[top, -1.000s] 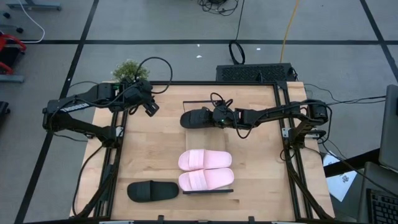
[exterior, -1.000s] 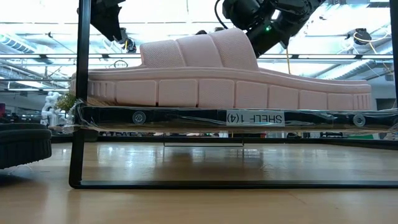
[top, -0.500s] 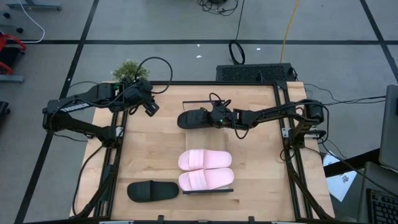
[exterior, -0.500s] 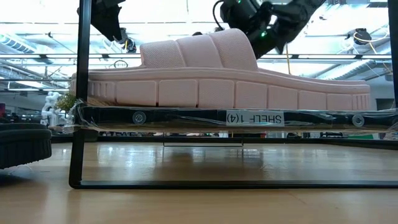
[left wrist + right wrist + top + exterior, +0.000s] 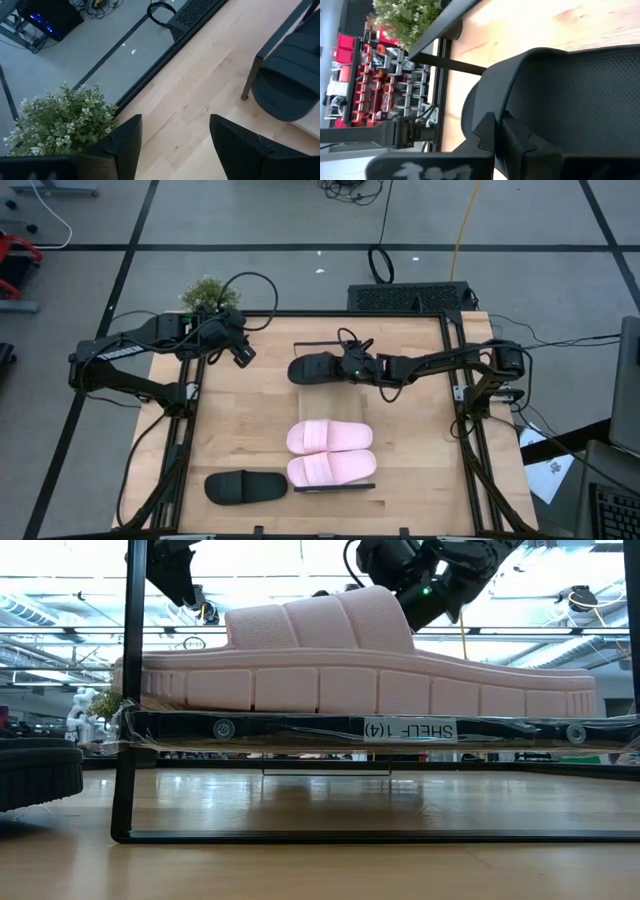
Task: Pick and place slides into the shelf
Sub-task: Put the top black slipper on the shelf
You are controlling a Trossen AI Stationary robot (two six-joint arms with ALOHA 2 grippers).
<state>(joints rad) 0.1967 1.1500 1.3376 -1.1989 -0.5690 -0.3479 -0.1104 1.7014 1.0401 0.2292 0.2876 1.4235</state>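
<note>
Two done: we count both pink slides (image 5: 330, 436) (image 5: 330, 468) lying side by side on the shelf (image 5: 335, 487) at the near middle of the worktop (image 5: 240, 410); the low view confirms a pink slide (image 5: 360, 660) resting on the shelf board (image 5: 380, 729).
Two left: one black slide is at the far end of the shelf, still held, and the other is off it, so we judge the task about half finished.
Held slide: one black slide (image 5: 318, 368) sits at the far end of the shelf, in the grip of the right pincer (image 5: 352, 366).
Right pincer: clenched on that slide; in the right wrist view its fingers (image 5: 495, 135) pinch the slide's edge (image 5: 560, 95). Whether the slide is lifted clear of the shelf we cannot tell from above.
Other black slide: it lies (image 5: 246, 486) on the worktop at the near left, just left of the shelf and untouched; the low view shows its end (image 5: 40, 772) at the left edge.
Left pincer: released, fingers part open (image 5: 172, 145), holding nothing; it hangs over the far left corner (image 5: 243, 354) beside a small plant (image 5: 208, 292), well apart from every slide.
Next, as we judge it: the held slide needs only letting go on the shelf, where the pink pair already fills much of the board.
After that: the near-left slide remains, closer to the left arm.
</note>
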